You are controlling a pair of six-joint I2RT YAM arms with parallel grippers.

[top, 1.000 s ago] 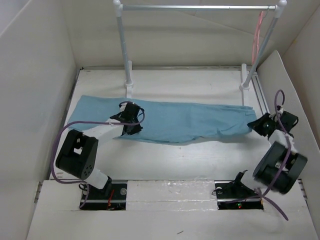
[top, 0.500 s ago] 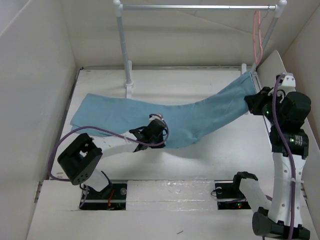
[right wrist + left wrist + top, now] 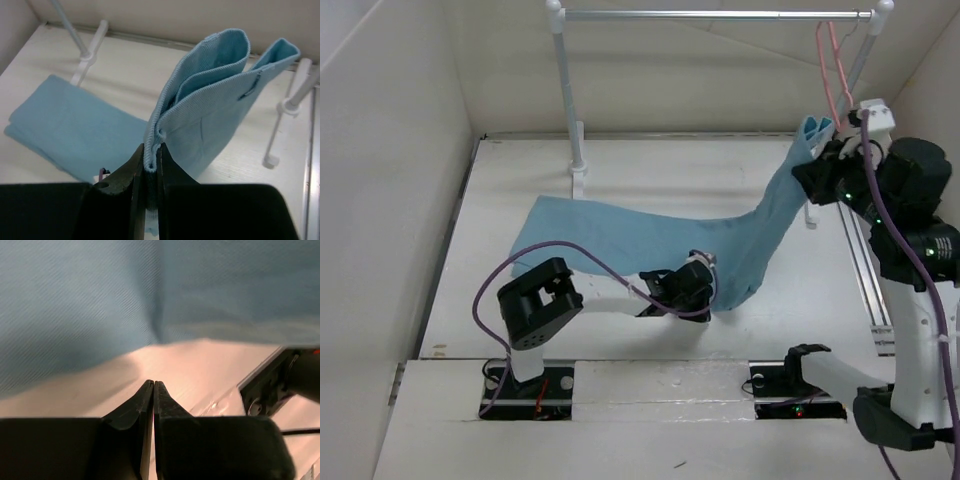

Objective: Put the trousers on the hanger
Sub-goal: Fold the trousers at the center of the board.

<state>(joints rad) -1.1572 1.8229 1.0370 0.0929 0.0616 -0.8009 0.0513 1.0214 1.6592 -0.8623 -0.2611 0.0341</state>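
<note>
The trousers (image 3: 620,235) are soft, light and limp. One end lies flat across the middle of the table (image 3: 650,165), reaching toward its left edge. The other end rises in a sagging slope to the far right corner. There the right pincer (image 3: 149,155) is clamped on a folded edge of the cloth, with several layers bunched between its tips and the free end fanning open above them.

The hanger (image 3: 833,65) hangs from the right end of the silver rail (image 3: 710,15), just above and beside that raised end. I cannot tell whether cloth and hanger touch.

The left pincer (image 3: 153,385) sits near the table's near edge, about midway along it, close to the low fold where the cloth leaves the table. Its tips are pressed together with nothing between them, and the fabric hangs just beyond.

The cloth will likely drape and fold wherever it is unsupported, and a thin layer could slide out of a loose pinch. It is not fragile. The thicker folded edge or waistband seems the surest hold. A second grip partway along the legs would probably stop them dragging. The slim hanger looks light enough to swing if nudged.
</note>
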